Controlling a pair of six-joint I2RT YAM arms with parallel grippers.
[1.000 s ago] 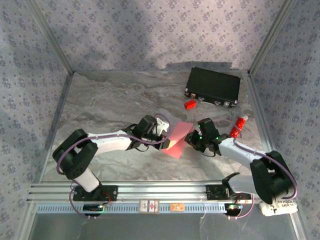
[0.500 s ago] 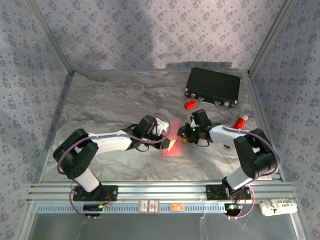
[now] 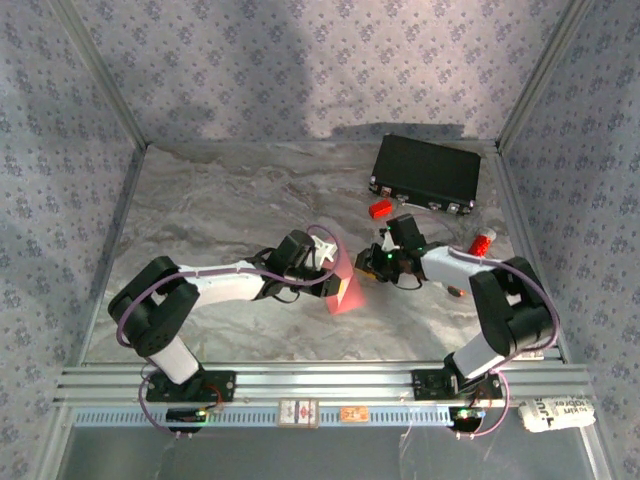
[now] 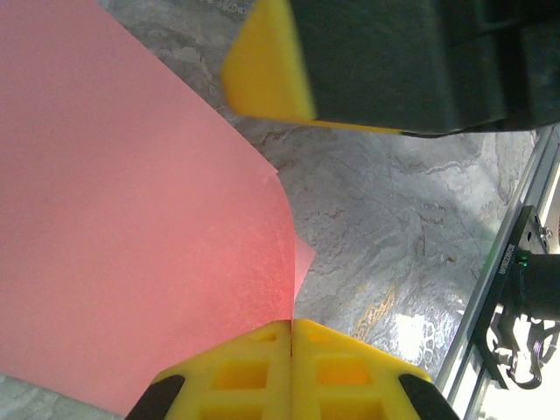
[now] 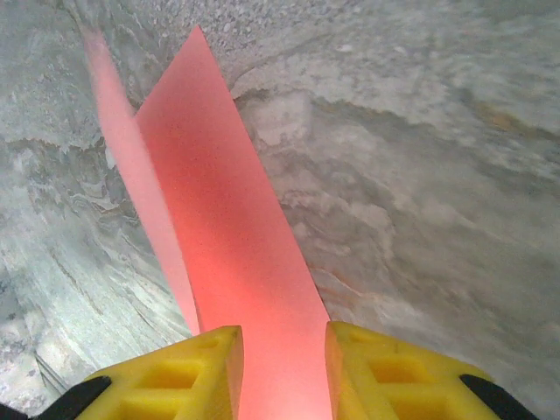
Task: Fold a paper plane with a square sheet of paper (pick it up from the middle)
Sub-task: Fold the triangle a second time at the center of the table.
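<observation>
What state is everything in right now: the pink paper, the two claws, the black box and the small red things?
Salmon-pink square sheet of paper: bent over, lifted.
Left gripper: shut on the sheet.
Right gripper: open, fingers just clear of the sheet.
Black case: closed, lying flat.
Small red block: lying loose.
Red-and-white tube: lying loose.

salmon-pink paper sheet [image 3: 343, 288]: 1 | black case [image 3: 427, 170]: 1 | small red block [image 3: 379, 209]: 1 | red-and-white tube [image 3: 483, 243]: 1 | robot arms [image 3: 225, 280] [image 3: 455, 263]: 2
</observation>
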